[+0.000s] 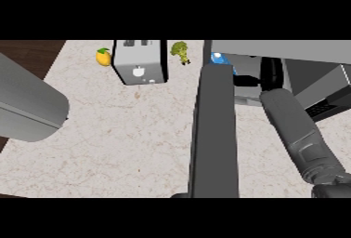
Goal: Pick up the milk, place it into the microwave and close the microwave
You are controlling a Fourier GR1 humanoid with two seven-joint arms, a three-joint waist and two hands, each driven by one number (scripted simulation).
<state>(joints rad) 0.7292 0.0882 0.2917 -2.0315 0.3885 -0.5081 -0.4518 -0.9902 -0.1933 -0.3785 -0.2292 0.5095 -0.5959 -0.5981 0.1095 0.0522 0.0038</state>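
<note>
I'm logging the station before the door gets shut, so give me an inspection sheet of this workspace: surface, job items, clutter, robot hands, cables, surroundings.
Surface: pale marbled counter.
Job's things: blue milk partly showing at the microwave opening; what looks like the microwave door is open, pointing toward the robot.
Clutter: toaster, yellow fruit and broccoli along the far edge.
Robot hands: right robot hand at the microwave opening beside the milk, grasp not readable; left robot hand out of view.
Cables: nothing seen.
Surroundings: dark wood beyond the counter's left edge.
</note>
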